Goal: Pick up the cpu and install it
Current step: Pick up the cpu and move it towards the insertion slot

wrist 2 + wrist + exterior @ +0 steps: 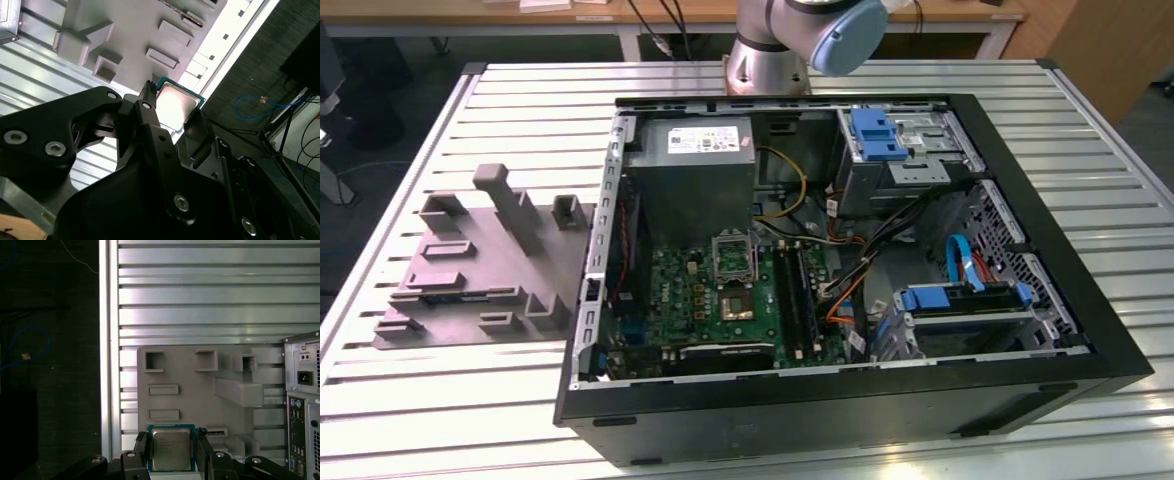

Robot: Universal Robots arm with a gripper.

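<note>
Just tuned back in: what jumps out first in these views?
The cpu, silver-topped with a green edge, sits clamped in the gripper, with the grey moulded tray behind it in both wrist views. In the exterior view, the open computer case lies on the slatted table, its green motherboard exposed.

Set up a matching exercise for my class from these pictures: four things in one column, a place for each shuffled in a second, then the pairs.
Things:
1 cpu
2 moulded tray
3 power supply box
4 motherboard

Places:
A on the table, outside the case
B held in the gripper
C green, on the case floor
D inside the case, at the end nearest the arm's base

Pairs: 1-B; 2-A; 3-D; 4-C
</note>
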